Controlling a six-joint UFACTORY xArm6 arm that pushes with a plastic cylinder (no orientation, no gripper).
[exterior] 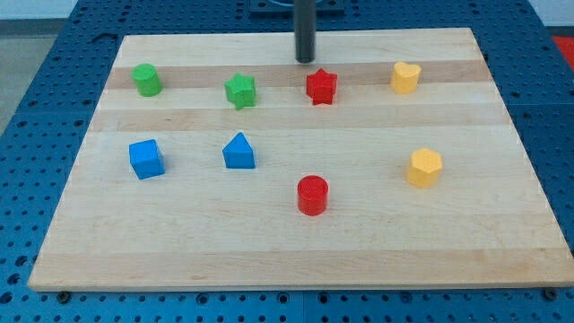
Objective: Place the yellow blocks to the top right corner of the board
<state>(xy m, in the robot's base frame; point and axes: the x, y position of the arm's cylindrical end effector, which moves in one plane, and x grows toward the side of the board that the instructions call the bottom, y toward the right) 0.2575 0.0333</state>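
A yellow heart-shaped block (405,77) sits near the board's top right. A yellow hexagonal block (424,168) lies lower down on the right side. My tip (306,60) rests near the board's top edge at the middle, just above and left of the red star block (321,87), apart from it. The tip is well to the left of the yellow heart block and far from the yellow hexagonal block.
A green cylinder (147,80) and a green star (240,91) lie in the top row at the left. A blue cube (146,159) and a blue triangular block (239,152) lie mid-left. A red cylinder (312,195) sits lower middle. The wooden board (502,242) rests on a blue pegboard.
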